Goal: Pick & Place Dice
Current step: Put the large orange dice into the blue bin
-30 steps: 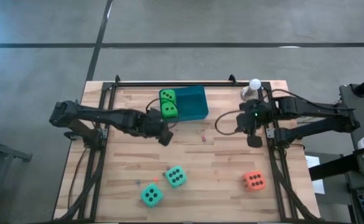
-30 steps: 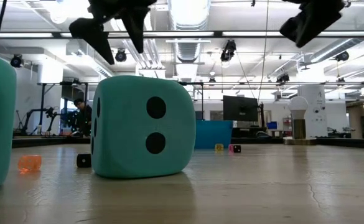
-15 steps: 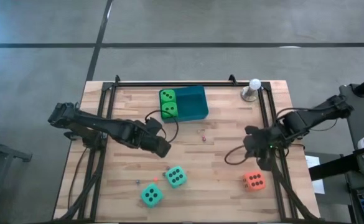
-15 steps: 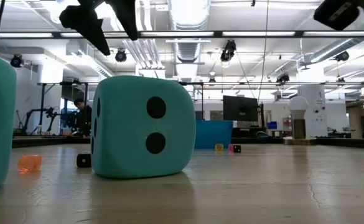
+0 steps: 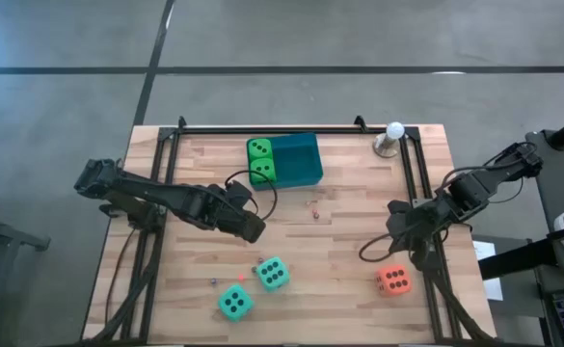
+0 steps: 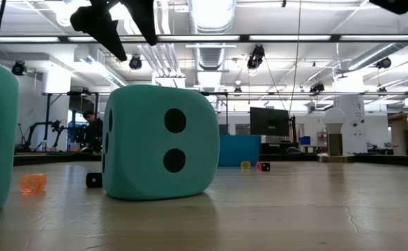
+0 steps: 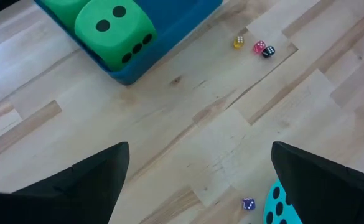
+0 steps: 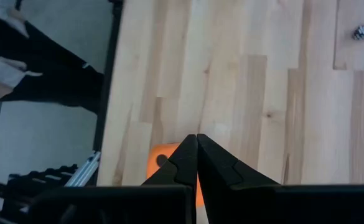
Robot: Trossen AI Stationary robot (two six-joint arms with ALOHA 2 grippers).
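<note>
Two bright green dice (image 5: 260, 160) sit in the blue tray (image 5: 301, 159) at the table's far middle. Two teal dice (image 5: 273, 274) (image 5: 234, 303) rest on the wood near the front edge. The orange-red die (image 5: 392, 280) lies at the near right. My left gripper (image 7: 197, 186) hovers open above bare wood between the tray and the teal dice, holding nothing. My right gripper (image 8: 196, 140) is shut and empty, hanging above the table just on the far side of the orange-red die (image 8: 160, 158).
A white ball on a metal stand (image 5: 392, 138) stands at the far right. A few tiny dice (image 7: 253, 46) lie mid-table, and others (image 6: 33, 183) lie beside the teal dice. Black rails run along the table's left and right sides (image 5: 418, 193).
My right gripper has swung from near the white ball toward the table's near edge, turning as it went, and now hangs by the orange-red die, still shut. My left gripper has drawn away from the tray toward the near edge, still open. No die has moved.
</note>
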